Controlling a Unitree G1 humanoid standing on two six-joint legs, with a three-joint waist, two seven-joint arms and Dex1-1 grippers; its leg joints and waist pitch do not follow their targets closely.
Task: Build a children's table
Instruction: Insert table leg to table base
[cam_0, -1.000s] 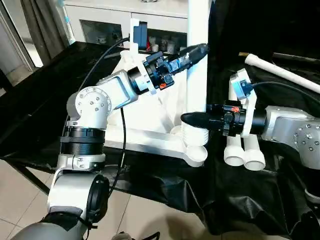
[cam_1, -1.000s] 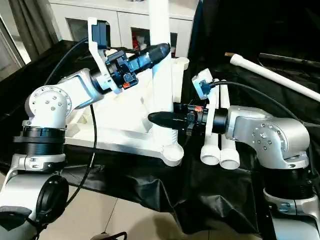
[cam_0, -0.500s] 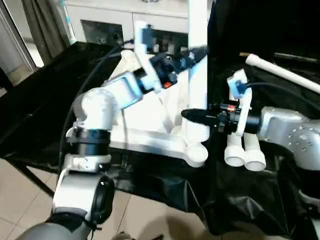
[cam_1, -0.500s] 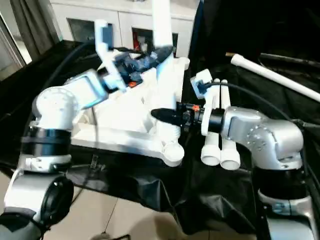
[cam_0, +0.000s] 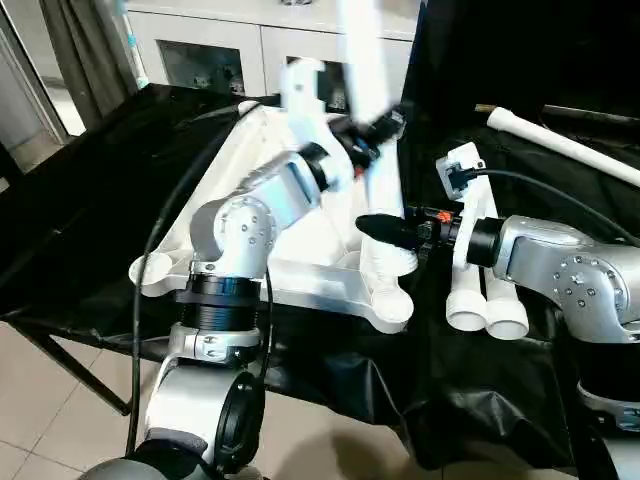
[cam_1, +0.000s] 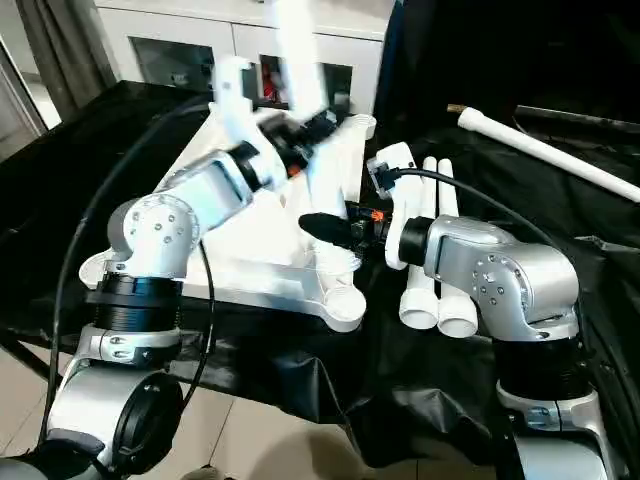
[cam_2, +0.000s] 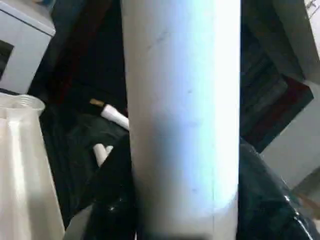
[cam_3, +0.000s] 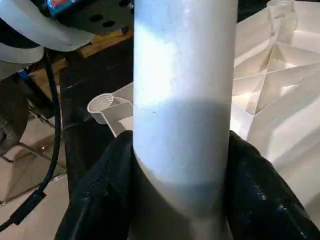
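We've got the leg (cam_0: 372, 120) held upright above the near corner socket (cam_0: 385, 268) of the upturned tabletop (cam_0: 300, 235), which lies on the black-draped bench: our left gripper (cam_0: 385, 125) is clamped round it high up, our right gripper (cam_0: 385, 229) low, just above the flare. It's a smooth, hollow white plastic tube, so we reckon it's light and stiff but slick, best gripped near the socket, where it can't lever over. The ribbed tabletop looks rigid; two spare legs (cam_0: 487, 300) lie together beside our right arm, another (cam_0: 560, 146) further back.
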